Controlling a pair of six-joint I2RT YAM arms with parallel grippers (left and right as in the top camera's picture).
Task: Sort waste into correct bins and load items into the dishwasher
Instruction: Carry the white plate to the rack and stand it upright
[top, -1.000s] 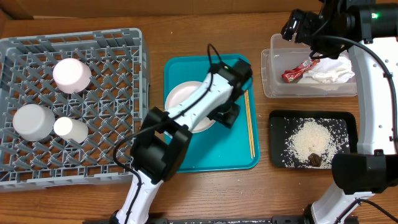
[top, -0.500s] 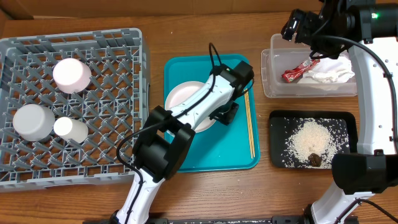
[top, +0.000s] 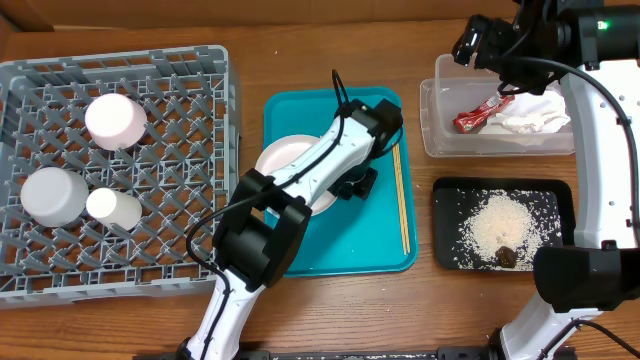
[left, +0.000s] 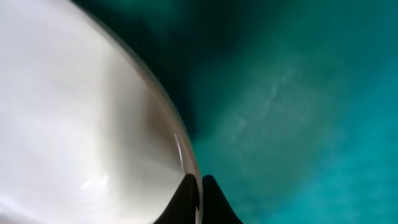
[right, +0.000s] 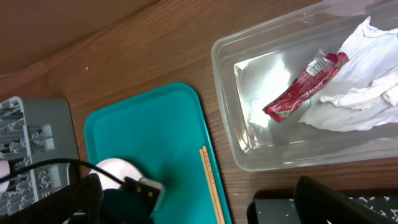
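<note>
My left gripper (top: 356, 184) is shut on the right rim of the white plate (top: 284, 160), which sits on the teal tray (top: 340, 255). In the left wrist view the two dark fingertips (left: 209, 200) pinch the plate's (left: 81, 124) thin edge. A pair of chopsticks (top: 401, 200) lies along the tray's right side. The clear tub (top: 432, 140) holds the red wrapper (top: 482, 113) and the napkin (top: 530, 115). Rice (top: 500, 228) and a brown lump (top: 506, 257) lie in the black tray (top: 450, 200). My right gripper (right: 202, 205) hangs open, high over the tub's left end.
The grey dish rack (top: 180, 250) fills the left side, holding a pale pink bowl (top: 116, 120), a white bowl (top: 53, 196) and a small cup (top: 112, 207). My left arm (top: 270, 230) stretches across the teal tray from the front.
My left gripper has shut on the plate's rim, and plate and gripper have shifted a little to the left. The right arm has not moved.
</note>
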